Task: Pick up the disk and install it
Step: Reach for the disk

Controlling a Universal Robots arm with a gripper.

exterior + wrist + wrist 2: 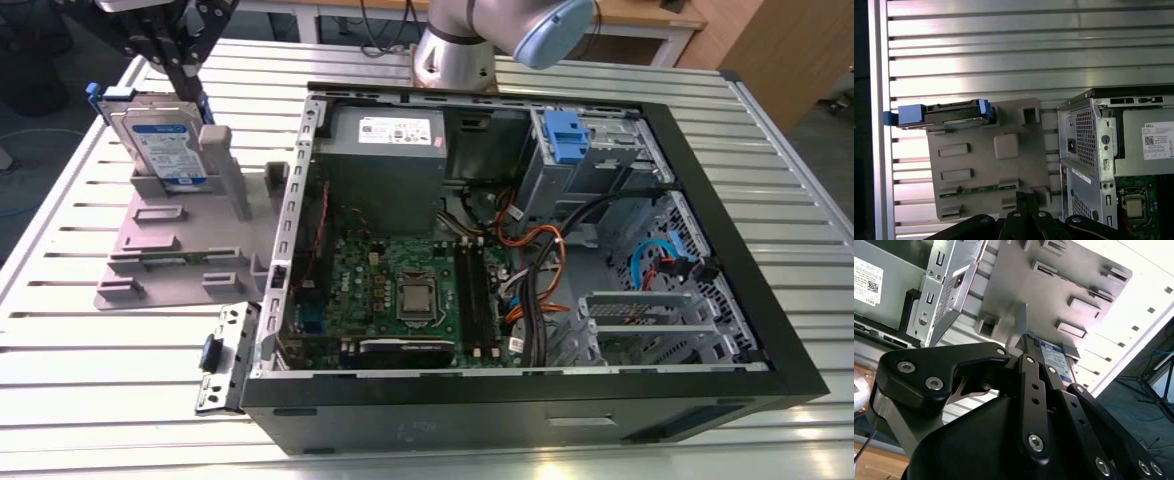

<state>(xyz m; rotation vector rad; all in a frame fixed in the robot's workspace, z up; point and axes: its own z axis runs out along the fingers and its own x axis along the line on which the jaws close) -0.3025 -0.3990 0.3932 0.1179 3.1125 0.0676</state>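
Observation:
The disk [160, 150], a silver drive with a white-and-blue label in a blue bracket, stands on edge in the grey stand [174, 250] at the exterior view's left. In the first wrist view the disk [949, 112] shows edge-on at the far side of the stand [984, 170]. My gripper [187, 88] hangs just above and behind the disk's top edge, apart from it. Its black fingers are together in both wrist views, gripper [1026, 197] and gripper [1031, 342], with nothing between them. A strip of the disk's label [1054, 357] shows just past the fingertips.
An open computer case [534, 385] lies beside the stand, with motherboard, power supply and cables exposed. A blue bracket [567, 135] sits in its drive bay at the far corner. A loose metal plate [220, 360] lies near the case's front corner on the slatted table [80, 400].

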